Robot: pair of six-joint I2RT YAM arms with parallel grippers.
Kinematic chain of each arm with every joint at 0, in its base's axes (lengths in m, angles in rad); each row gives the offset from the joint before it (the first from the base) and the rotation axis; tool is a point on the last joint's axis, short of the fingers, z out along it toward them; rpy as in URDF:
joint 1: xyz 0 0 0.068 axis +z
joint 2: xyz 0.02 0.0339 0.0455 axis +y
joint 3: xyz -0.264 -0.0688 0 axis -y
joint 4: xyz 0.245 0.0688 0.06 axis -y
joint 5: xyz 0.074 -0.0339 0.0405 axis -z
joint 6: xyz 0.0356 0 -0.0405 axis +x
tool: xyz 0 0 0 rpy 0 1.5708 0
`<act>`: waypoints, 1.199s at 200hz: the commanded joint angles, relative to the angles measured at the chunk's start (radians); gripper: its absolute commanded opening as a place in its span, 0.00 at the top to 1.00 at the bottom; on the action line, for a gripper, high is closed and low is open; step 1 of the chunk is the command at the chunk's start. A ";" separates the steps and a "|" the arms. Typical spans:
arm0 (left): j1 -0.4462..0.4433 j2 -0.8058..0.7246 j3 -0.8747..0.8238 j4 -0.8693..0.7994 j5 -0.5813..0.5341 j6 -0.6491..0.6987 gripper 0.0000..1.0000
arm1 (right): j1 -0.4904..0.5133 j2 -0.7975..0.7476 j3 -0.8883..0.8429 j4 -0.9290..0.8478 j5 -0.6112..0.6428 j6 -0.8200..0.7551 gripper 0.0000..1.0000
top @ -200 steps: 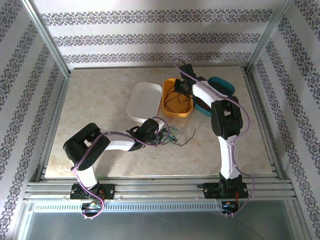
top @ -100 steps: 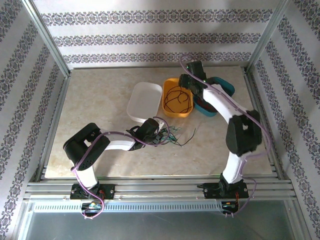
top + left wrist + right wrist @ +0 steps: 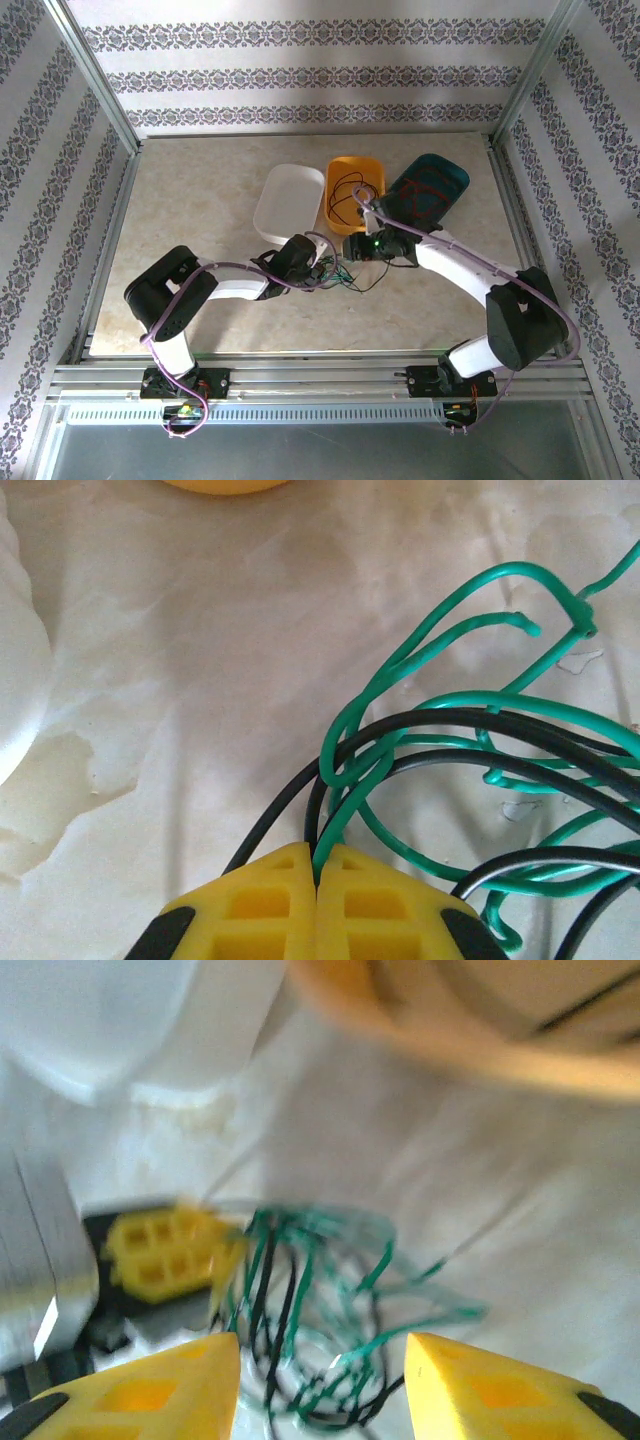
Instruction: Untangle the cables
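A tangle of green and black cables [image 3: 348,277] lies on the table in front of the trays. My left gripper [image 3: 324,272] is at the tangle's left side. In the left wrist view its yellow fingers [image 3: 260,905] are shut on a green cable [image 3: 345,810], with black cables [image 3: 470,720] looped through it. My right gripper [image 3: 358,250] is just above the tangle, open. In the blurred right wrist view its fingertips [image 3: 190,1385] stand wide apart with the tangle [image 3: 320,1300] between and beyond them. A dark cable [image 3: 350,195] lies in the orange tray. A red cable [image 3: 425,195] lies in the teal tray.
Three trays stand behind the tangle: white [image 3: 285,225], orange [image 3: 333,215] and teal [image 3: 455,175]. The right wrist view has the white tray [image 3: 100,1020], the orange tray [image 3: 450,1030] and the left gripper's yellow fingers [image 3: 165,1255]. Aluminium rails frame the table.
My right arm has swung from over the orange and teal trays down to the tangle beside my left gripper. The left arm has stayed put.
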 commanded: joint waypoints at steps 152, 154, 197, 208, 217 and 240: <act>0.022 -0.033 -0.010 -0.030 0.029 -0.018 1.00 | 0.115 0.132 -0.019 -0.076 0.122 -0.060 0.94; 0.022 -0.033 -0.010 -0.030 0.028 -0.017 1.00 | 0.116 0.128 -0.021 -0.076 0.125 -0.058 0.94; 0.022 -0.028 -0.021 -0.026 0.011 -0.017 1.00 | 0.056 -0.006 -0.065 -0.088 0.240 0.017 0.98; 0.022 -0.027 -0.025 -0.024 0.009 -0.017 1.00 | 0.023 -0.053 -0.078 -0.090 0.264 0.048 0.99; 0.023 -0.027 -0.028 -0.022 0.006 -0.018 1.00 | -0.015 -0.093 -0.088 -0.090 0.286 0.075 0.99; 0.022 -0.024 -0.037 -0.015 -0.001 -0.021 1.00 | -0.106 -0.183 -0.106 -0.086 0.314 0.142 1.00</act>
